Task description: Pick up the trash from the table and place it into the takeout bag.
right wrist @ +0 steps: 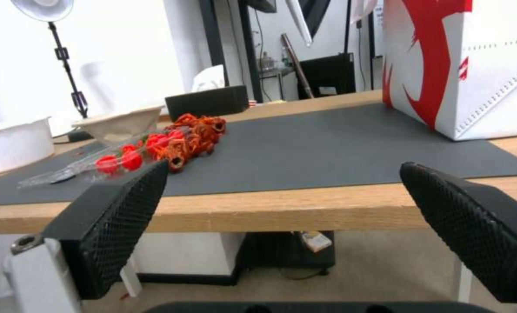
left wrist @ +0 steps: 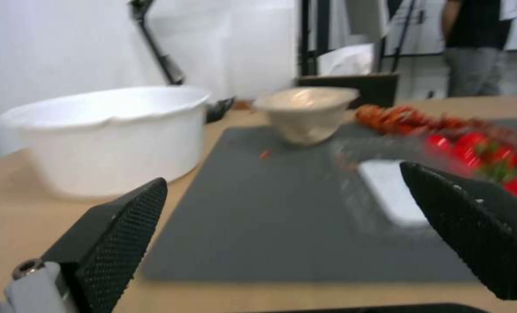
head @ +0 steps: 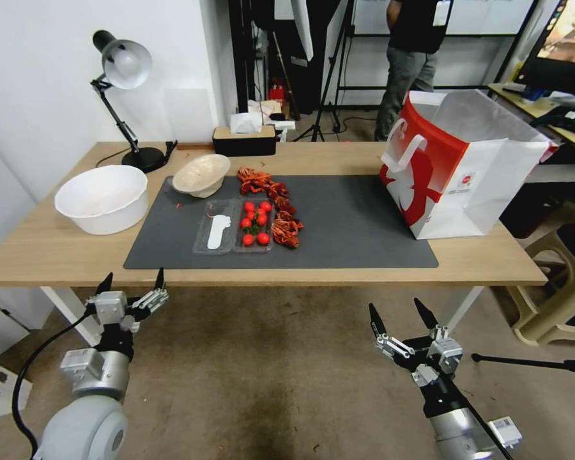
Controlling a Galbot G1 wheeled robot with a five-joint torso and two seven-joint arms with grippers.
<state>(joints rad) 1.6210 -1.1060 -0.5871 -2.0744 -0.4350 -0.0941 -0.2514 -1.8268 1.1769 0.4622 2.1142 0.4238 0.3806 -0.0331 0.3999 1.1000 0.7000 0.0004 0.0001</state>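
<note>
Left hand (head: 131,281) wide open, empty, level with bench (head: 57,249) front edge. Right hand (head: 399,315) wide open, empty, lower, short of the bench, fingers up.

You have the mat (head: 338,223) on the table (head: 57,249). The bag (head: 460,166) stands at its right end. Tray (head: 233,227), crayfish (head: 271,204) and bowl (head: 201,174) lie on its left part; the tub (head: 102,198) sits left of it, the lamp (head: 124,96) behind.

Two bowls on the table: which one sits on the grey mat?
The smaller beige bowl, tilted at the mat's far left corner. The big white bowl stands off it on bare wood.
</note>
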